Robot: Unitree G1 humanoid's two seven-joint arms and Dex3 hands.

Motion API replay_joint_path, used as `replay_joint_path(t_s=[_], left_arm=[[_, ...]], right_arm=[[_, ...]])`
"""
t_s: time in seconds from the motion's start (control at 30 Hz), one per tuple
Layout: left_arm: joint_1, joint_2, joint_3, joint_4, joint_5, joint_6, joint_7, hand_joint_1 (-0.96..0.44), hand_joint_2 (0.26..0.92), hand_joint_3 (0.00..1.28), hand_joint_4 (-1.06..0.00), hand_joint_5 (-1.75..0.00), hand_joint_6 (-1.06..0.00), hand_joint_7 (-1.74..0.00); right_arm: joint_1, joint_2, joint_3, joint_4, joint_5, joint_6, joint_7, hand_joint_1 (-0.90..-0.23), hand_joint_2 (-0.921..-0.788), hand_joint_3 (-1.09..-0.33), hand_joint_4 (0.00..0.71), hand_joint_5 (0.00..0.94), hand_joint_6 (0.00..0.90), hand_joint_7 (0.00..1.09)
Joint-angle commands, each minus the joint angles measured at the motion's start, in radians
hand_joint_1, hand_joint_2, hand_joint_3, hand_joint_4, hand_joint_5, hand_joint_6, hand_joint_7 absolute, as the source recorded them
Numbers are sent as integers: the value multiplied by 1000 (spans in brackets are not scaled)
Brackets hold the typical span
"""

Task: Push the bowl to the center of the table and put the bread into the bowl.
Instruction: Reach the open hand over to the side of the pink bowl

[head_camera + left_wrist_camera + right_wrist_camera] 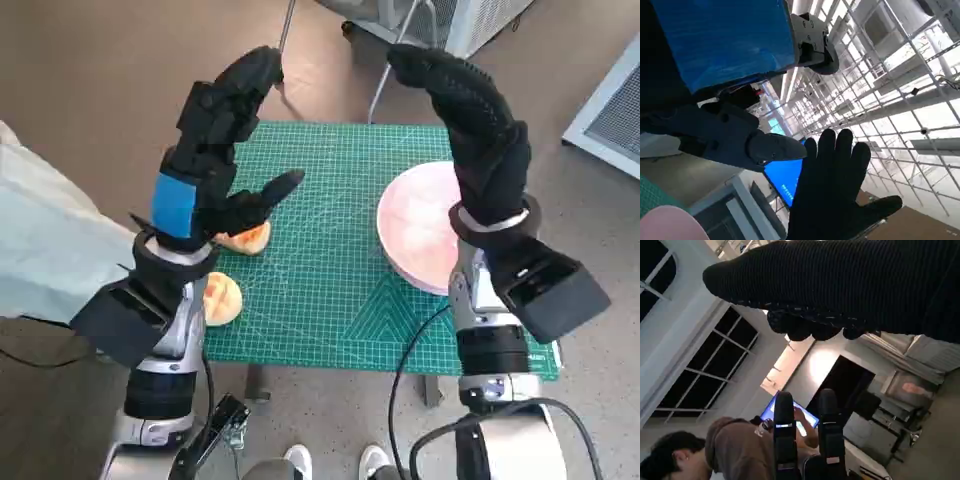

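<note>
A pale pink bowl sits on the right half of the green mat, its right rim hidden behind my right hand and wrist. Two golden pieces of bread lie at the mat's left side: one partly under my left hand, the other near the front left corner. My left hand is raised well above the bread, fingers spread, holding nothing. My right hand is lifted above the bowl's far side, fingers extended and empty. The left wrist view shows the gloved right hand spread open and a bit of the bowl.
A pale cloth lies off the table's left edge. Metal legs and a white unit stand on the floor beyond the table. A person facing away from a lit screen sits nearby in the right wrist view.
</note>
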Motion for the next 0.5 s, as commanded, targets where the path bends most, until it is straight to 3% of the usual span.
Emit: replay_joint_path(t_s=[0.03,0.5], left_arm=[[-1,6,-6,-8,8,5,-3,-364,921,241,-302,-3,-126,-529],[1,7,-5,-17,-1,16,-14,-359,921,242,-302,-2,-119,-540]], right_arm=[[1,-4,-4,17,4,8,9,-642,-921,-843,283,0,-1,785],[10,-5,-4,5,1,19,2,-648,-921,-840,283,0,-1,782]])
